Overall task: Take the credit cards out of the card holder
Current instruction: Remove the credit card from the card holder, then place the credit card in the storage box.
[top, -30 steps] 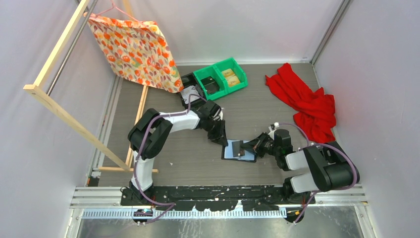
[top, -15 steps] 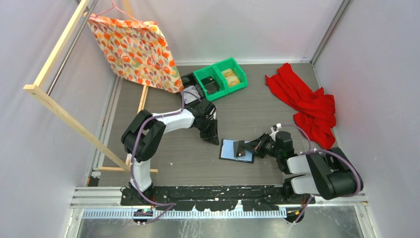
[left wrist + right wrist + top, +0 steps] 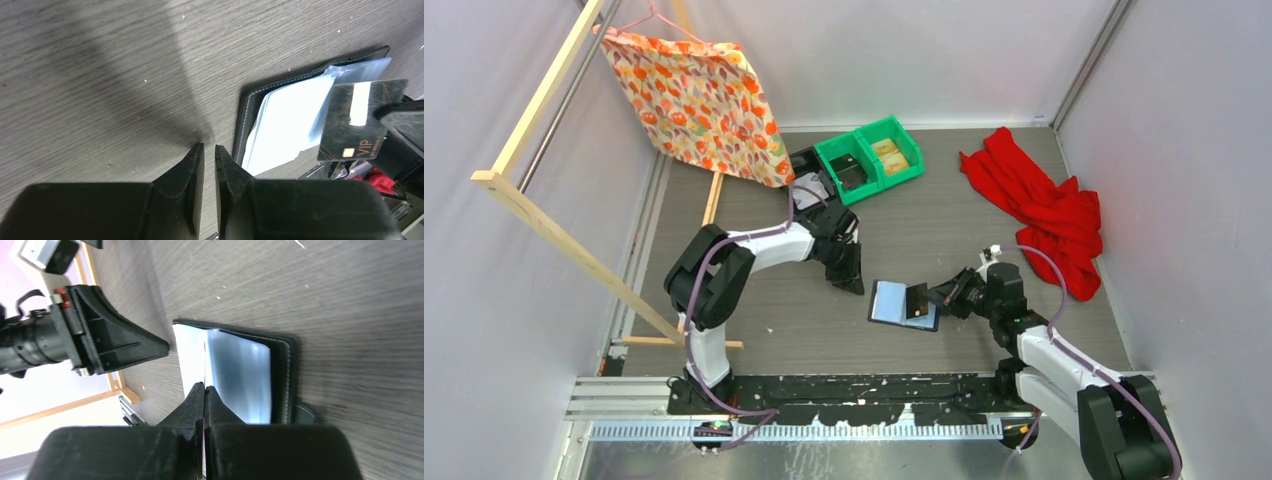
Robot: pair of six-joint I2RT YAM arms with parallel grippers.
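Now my left claw (image 3: 209,167), slightly apart and empty, has backed off the card holder (image 3: 241,125); right claw (image 3: 204,387) clamps a dark credit card (image 3: 357,120), which I judge nearly free.

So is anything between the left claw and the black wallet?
Nothing visible. Only bare table lies between the left gripper and the card holder; the right gripper holds a dark card over its far side.

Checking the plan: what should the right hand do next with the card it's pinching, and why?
Probably carry the dark card clear of the card holder and lay it on the table. The right hand is shut on its edge, the card seems tilted above the open holder, and the left hand sits empty beside the holder.
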